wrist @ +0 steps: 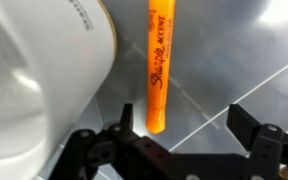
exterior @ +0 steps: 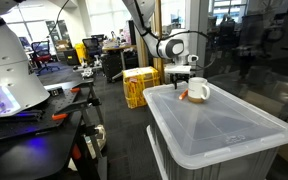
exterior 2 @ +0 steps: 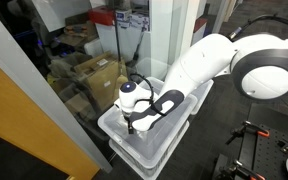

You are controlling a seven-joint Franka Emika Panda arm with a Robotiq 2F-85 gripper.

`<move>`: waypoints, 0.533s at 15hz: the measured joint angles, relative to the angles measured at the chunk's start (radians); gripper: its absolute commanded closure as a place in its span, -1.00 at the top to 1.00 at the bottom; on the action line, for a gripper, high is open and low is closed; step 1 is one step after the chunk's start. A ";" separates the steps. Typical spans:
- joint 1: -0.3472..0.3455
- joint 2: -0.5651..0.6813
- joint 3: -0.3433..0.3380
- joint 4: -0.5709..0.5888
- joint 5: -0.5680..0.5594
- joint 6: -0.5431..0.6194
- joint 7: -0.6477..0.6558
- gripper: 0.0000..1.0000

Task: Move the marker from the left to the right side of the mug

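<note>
In the wrist view the orange marker (wrist: 159, 65) lies flat on the clear bin lid, just right of the white mug (wrist: 39, 75). My gripper (wrist: 184, 128) is open above it; the marker's near end sits between the fingers, close to the left finger. In an exterior view the gripper (exterior: 179, 80) hangs low next to the mug (exterior: 198, 91), with a bit of orange marker (exterior: 184, 97) below it. In an exterior view the arm hides the mug and marker; the gripper (exterior 2: 132, 124) points down at the bin.
The mug and marker rest on a clear plastic storage bin lid (exterior: 219, 125), also seen in an exterior view (exterior 2: 159, 140). A yellow crate (exterior: 137, 85) stands on the floor behind. A glass wall (exterior 2: 44, 90) and cardboard boxes (exterior 2: 89, 75) flank the bin.
</note>
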State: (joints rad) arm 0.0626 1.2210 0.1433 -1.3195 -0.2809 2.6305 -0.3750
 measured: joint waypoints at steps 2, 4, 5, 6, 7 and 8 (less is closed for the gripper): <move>0.000 0.013 0.003 0.017 0.001 -0.013 -0.001 0.32; 0.000 0.025 0.004 0.033 0.004 -0.022 -0.011 0.16; 0.000 0.030 0.004 0.041 0.008 -0.025 -0.016 -0.03; 0.000 0.035 0.004 0.049 0.011 -0.027 -0.018 -0.17; 0.000 0.036 0.004 0.055 0.012 -0.029 -0.019 -0.32; 0.000 0.036 0.004 0.060 0.013 -0.033 -0.019 -0.49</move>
State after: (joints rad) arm 0.0628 1.2574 0.1476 -1.2592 -0.2684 2.5979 -0.3944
